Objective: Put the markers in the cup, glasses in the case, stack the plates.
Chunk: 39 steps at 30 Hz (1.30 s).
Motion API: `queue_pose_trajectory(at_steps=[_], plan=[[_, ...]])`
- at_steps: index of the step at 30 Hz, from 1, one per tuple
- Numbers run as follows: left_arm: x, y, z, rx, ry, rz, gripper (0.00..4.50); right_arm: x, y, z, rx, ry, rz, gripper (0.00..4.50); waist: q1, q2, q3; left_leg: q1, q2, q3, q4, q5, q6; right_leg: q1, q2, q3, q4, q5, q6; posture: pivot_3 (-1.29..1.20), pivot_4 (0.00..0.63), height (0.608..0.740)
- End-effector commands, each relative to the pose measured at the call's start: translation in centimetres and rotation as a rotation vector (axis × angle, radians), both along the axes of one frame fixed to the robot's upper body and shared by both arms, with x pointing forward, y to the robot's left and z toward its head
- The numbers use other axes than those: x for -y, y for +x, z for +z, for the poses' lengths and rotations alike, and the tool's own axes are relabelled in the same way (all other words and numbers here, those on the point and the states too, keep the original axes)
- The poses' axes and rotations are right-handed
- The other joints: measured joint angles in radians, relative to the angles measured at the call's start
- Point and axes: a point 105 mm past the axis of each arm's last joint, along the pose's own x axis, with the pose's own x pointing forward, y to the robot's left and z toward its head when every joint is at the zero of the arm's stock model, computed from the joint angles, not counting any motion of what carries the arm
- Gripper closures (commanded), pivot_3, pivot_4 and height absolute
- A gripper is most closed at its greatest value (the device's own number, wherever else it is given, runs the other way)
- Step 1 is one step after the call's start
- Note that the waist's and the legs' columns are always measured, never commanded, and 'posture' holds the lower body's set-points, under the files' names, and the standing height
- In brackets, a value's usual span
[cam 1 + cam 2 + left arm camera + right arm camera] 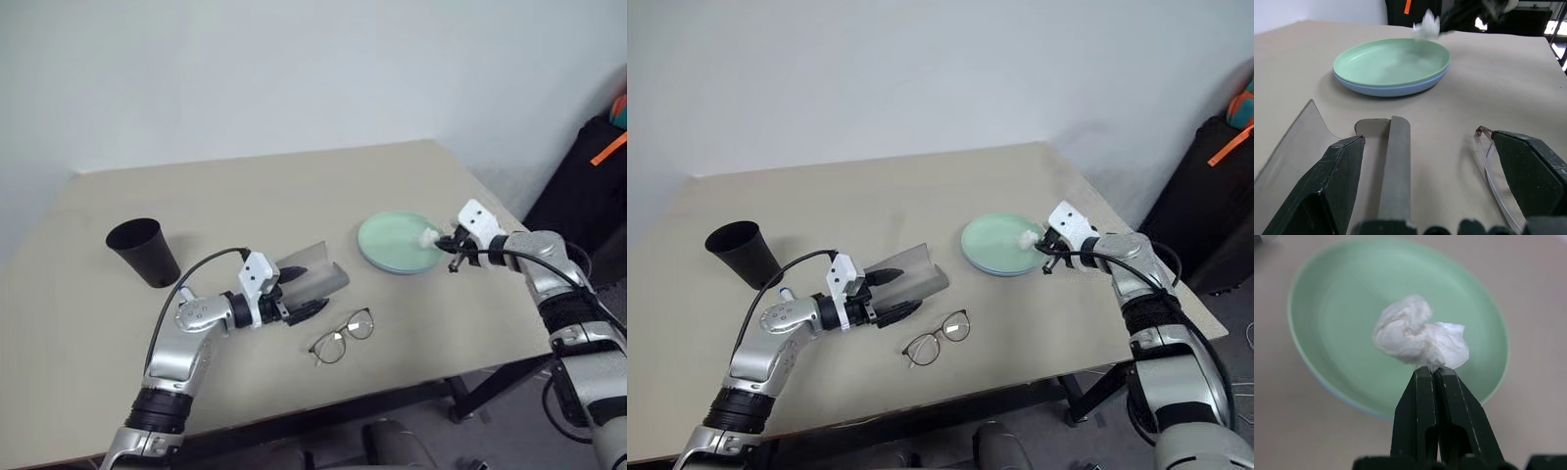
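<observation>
**Plates stacked, tissue lifted, glasses still out of the case**

Mint green plate (397, 241) nested on the light blue plate (1396, 89), at about 2 o'clock on the tabletop (294, 186). Crumpled white tissue (1418, 338) pinched at one edge by the right pincer (1433, 374), fingers pressed tight together, held just above the plates' 3 o'clock rim.

Grey case (312, 275) lying open near the tabletop's centre, lid up. Glasses (343, 338) on the tabletop at 5 o'clock from the case, near it but apart, lenses toward the front edge.

Left pincer (302, 296) spread wide and holding nothing — one finger (1332, 186) over the case, the other beside a temple arm of the glasses.

Black cup (143, 252) upright at 9 o'clock, well apart from the case.
</observation>
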Motion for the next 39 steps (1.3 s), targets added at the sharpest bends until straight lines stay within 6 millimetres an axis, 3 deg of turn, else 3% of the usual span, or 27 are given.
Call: queue_pose_trajectory(at_steps=[1, 5, 14, 21, 25, 31, 39], plan=[[0.1, 0.5, 1.4, 0.060, -0.004, -0.004, 0.00, -0.3, 1.0, 1.9, 0.070, -0.009, 0.021, 4.30, 0.000, 0.000, 0.000, 0.000, 0.000, 0.000, 0.000, 0.000, 0.000, 0.000, 0.000, 0.000, 0.000, 0.000, 0.000, 0.00, 0.000, 0.740], [0.0, 0.4, 1.4, 0.060, -0.004, -0.001, 0.00, -0.5, 1.2, 1.7, 0.060, -0.007, 0.031, 3.28, -0.001, 0.000, 0.000, 0.000, 0.000, 0.000, 0.000, 0.000, 0.000, 0.000, 0.000, 0.001, 0.000, 0.000, 0.000, 0.00, 0.000, 0.740], [0.2, 0.3, 1.5, 0.051, -0.007, -0.017, 0.00, -1.2, 1.0, 2.4, 0.083, 0.024, 0.075, 0.22, -0.001, 0.000, 0.000, 0.000, 0.000, 0.000, 0.000, 0.000, 0.000, 0.000, 0.000, 0.001, 0.001, 0.000, 0.000, 0.00, 0.000, 0.740], [1.0, 0.3, 2.0, -0.049, 0.009, -0.062, 0.00, -2.2, 0.6, 5.8, 0.192, 0.115, 0.121, 0.22, 0.000, 0.000, 0.000, 0.000, 0.000, 0.000, 0.000, 0.000, 0.000, 0.000, 0.000, 0.001, 0.002, 0.001, 0.002, 0.00, 0.000, 0.740], [1.5, 0.2, 2.9, -0.095, 0.010, -0.113, 0.00, -3.4, -1.5, 7.0, 0.184, 0.173, 0.240, 0.22, 0.000, 0.000, 0.000, 0.000, 0.000, -0.001, 0.001, 0.000, 0.000, 0.000, 0.000, 0.000, 0.002, 0.001, 0.002, 0.00, 0.000, 0.740], [2.5, 0.1, 4.1, -0.154, 0.025, -0.218, 0.00, -5.3, -5.6, 6.3, 0.107, 0.192, 0.447, 0.22, 0.001, 0.000, 0.000, 0.000, -0.001, -0.002, -0.001, 0.000, 0.000, 0.000, 0.000, -0.001, 0.002, 0.001, 0.002, 0.00, 0.000, 0.740], [3.4, -0.3, 3.7, -0.188, 0.157, -0.355, 0.00, -6.0, -6.7, 4.0, 0.023, 0.263, 0.489, 0.22, 0.000, 0.000, 0.000, 0.001, -0.001, -0.001, 0.001, 0.000, 0.000, 0.000, 0.000, 0.000, 0.003, -0.001, 0.000, 0.00, 0.000, 0.740]])
